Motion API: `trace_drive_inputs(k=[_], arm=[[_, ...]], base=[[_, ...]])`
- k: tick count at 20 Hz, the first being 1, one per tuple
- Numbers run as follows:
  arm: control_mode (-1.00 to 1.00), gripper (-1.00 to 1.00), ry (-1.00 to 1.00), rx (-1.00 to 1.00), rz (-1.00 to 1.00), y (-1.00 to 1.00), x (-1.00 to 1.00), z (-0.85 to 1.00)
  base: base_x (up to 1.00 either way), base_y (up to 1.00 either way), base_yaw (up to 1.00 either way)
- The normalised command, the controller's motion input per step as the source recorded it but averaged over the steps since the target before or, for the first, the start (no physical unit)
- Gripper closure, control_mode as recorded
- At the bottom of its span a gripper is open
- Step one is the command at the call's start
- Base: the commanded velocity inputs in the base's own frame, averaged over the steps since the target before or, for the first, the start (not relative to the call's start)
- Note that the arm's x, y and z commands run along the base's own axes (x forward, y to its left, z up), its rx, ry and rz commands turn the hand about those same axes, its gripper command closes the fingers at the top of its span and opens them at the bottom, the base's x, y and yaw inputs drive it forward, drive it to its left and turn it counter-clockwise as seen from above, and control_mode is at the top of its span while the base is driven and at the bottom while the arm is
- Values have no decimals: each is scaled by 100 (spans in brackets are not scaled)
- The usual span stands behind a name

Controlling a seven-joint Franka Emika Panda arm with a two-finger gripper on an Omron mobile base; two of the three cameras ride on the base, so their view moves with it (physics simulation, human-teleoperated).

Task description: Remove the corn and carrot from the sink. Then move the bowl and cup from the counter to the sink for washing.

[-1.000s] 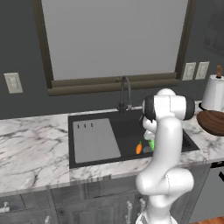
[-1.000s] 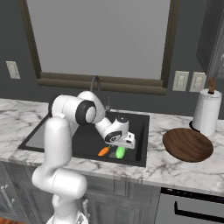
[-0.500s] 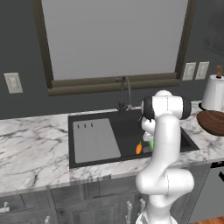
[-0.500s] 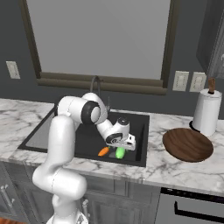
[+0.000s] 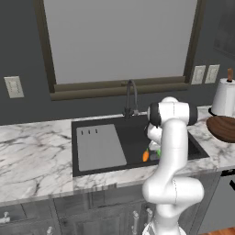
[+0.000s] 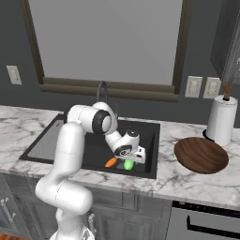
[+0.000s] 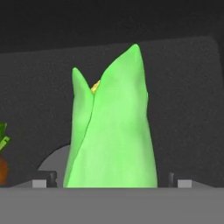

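Observation:
The bright green corn (image 7: 111, 135) lies on the floor of the black sink (image 5: 133, 131) near its front wall, and it is also in the right base view (image 6: 128, 164). My gripper (image 7: 111, 181) is low in the basin, open, with one fingertip on each side of the corn and a gap on both sides. The small orange carrot (image 6: 111, 162) lies just beside the corn (image 5: 159, 152), apart from the fingers. The wooden bowl (image 6: 201, 155) rests on the white marble counter (image 5: 32, 160) to the right of the sink. The cup is out of view.
A grey drainboard panel (image 5: 98, 147) covers the sink's left half. The dark curved faucet (image 5: 131, 97) rises behind the basin. A paper towel roll (image 6: 220, 120) stands behind the bowl. My own arm hangs over the sink's front right corner.
The arm's upper joints have swung a little to the right while the hand stayed low at the corn. Corn and carrot have not moved.

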Motion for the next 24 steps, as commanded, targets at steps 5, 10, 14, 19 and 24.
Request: trace_drive_inputs(k=[5, 10, 14, 19, 24], arm=[[-100, 100, 3, 0, 0, -1, 5, -27], [-100, 100, 3, 0, 0, -5, 2, -11], [-100, 100, 3, 0, 0, -7, -7, 16], [-100, 100, 0, 0, 0, -7, -19, 43], [-100, 100, 0, 0, 0, -4, -24, 57]], base=[[0, 0, 0], [0, 0, 0], [0, 0, 0], [0, 0, 0], [0, 0, 0]])
